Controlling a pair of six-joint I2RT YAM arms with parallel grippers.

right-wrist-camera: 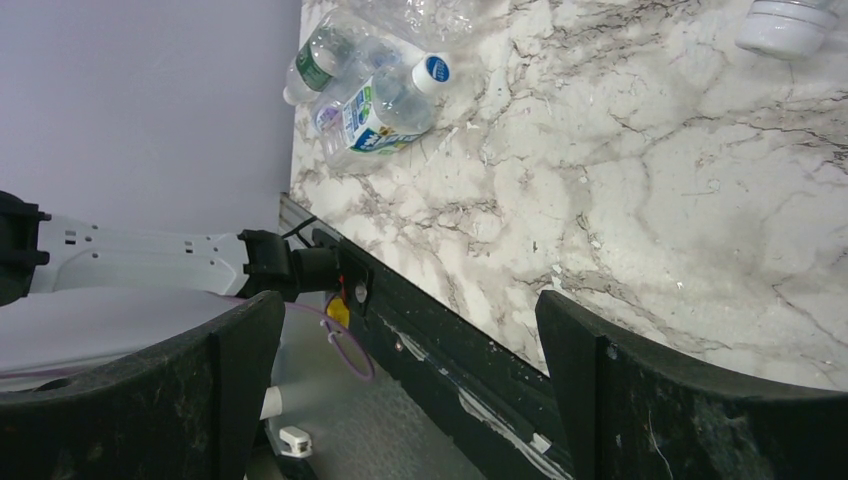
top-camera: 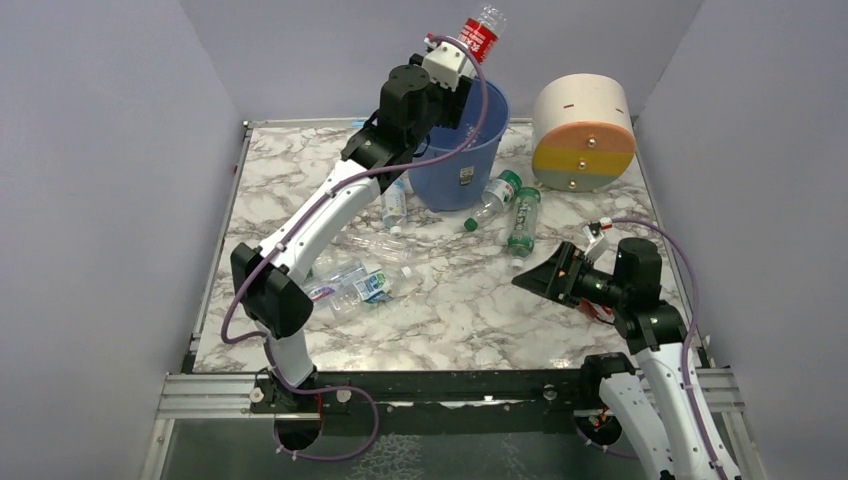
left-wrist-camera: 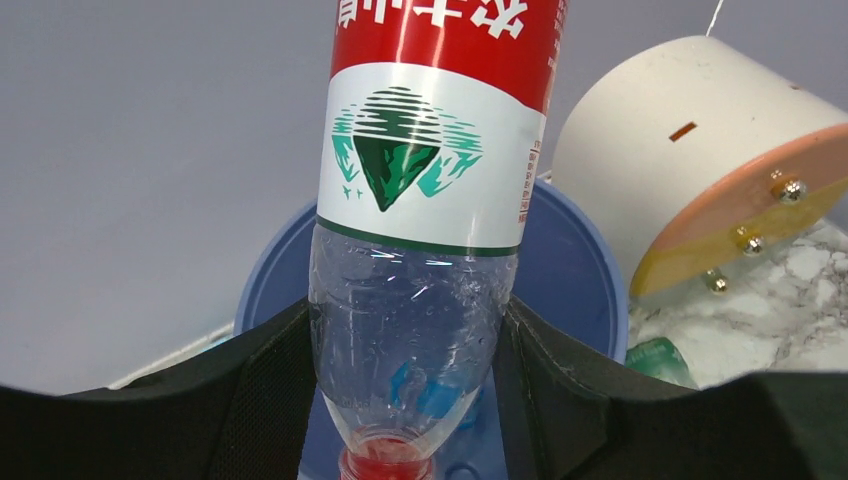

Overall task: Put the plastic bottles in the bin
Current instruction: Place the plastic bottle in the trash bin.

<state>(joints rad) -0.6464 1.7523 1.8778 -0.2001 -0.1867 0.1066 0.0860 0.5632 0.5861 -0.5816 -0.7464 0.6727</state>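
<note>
Left claw (left-wrist-camera: 405,385) clamps a bottle (left-wrist-camera: 430,150) near its shoulder above the bin (left-wrist-camera: 575,270); right claw (right-wrist-camera: 410,370) gapes empty. Light, thin-walled, likely crushable and slick.

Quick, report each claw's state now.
Left claw: closed on the red-label bottle, held over the bin.
Right claw: open, holding nothing.

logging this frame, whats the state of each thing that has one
tall round blue plastic bin: upright, mouth open
red-labelled clear plastic bottle: held cap down above the bin
left gripper: shut on that bottle
right gripper: open, empty
cream drum with orange and yellow bands: on its side
green-capped clear plastic bottles: lying on their sides
</note>
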